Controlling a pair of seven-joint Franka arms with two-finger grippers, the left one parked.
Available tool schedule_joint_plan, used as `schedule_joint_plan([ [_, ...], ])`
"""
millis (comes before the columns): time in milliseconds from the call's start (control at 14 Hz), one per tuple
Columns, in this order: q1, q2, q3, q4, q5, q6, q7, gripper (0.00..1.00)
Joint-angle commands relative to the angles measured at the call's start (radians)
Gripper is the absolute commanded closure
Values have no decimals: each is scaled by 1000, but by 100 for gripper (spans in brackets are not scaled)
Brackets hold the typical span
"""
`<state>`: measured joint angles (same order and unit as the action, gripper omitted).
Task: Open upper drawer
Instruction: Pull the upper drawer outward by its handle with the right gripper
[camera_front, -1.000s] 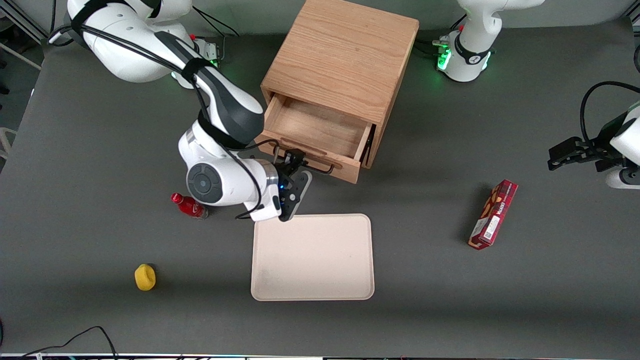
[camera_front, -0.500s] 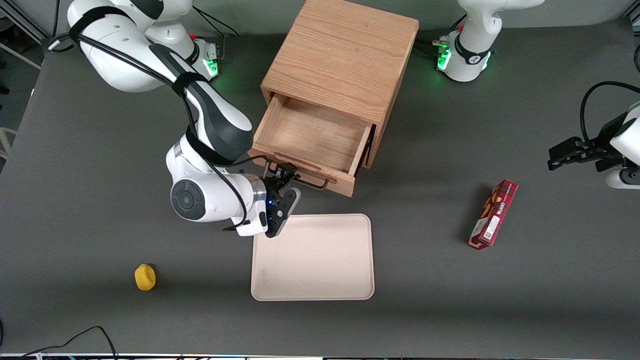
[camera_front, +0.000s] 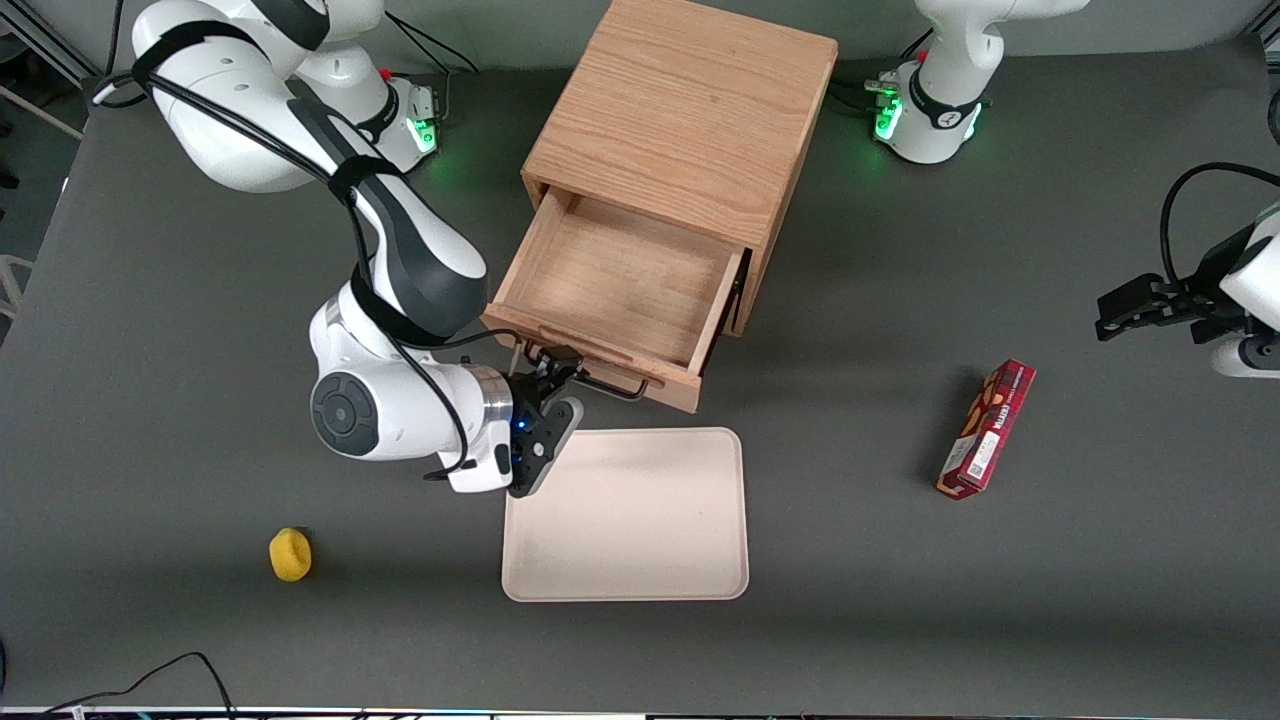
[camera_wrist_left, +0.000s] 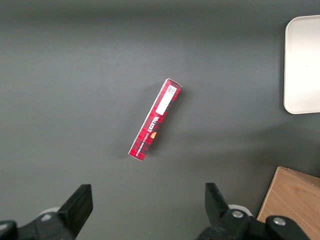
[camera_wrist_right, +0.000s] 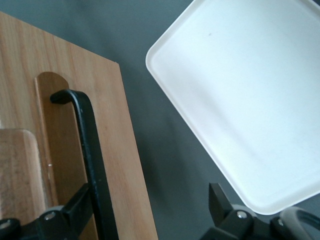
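Observation:
The upper drawer (camera_front: 612, 283) of the light oak cabinet (camera_front: 690, 110) stands pulled well out, its plain wooden box empty. Its thin black wire handle (camera_front: 612, 384) runs along the drawer front on the side nearer the front camera. My gripper (camera_front: 553, 384) is at the handle's end toward the working arm's side. In the right wrist view the gripper (camera_wrist_right: 149, 200) is open: one finger (camera_wrist_right: 75, 210) rests against the black handle bar (camera_wrist_right: 90, 145) over the drawer front (camera_wrist_right: 125, 165), the other stands apart over the grey table. The lowermost drawer is hidden.
A cream tray (camera_front: 625, 515) lies on the table just nearer the front camera than the drawer; it also shows in the right wrist view (camera_wrist_right: 250, 100). A red box (camera_front: 985, 430) lies toward the parked arm's end. A yellow object (camera_front: 290, 555) lies toward the working arm's end.
The drawer has slid farther out of the cabinet toward the front camera. My gripper and wrist moved with the handle the same way. The red bottle is now hidden by the arm.

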<state>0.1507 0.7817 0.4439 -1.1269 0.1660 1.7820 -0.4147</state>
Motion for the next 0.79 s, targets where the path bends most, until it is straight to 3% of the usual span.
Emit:
schedule_joint_plan([
  [0,12,36,-24,74,-23,-23,8,0],
  [714,10,65,-108,188,-23,-21,-58,0],
])
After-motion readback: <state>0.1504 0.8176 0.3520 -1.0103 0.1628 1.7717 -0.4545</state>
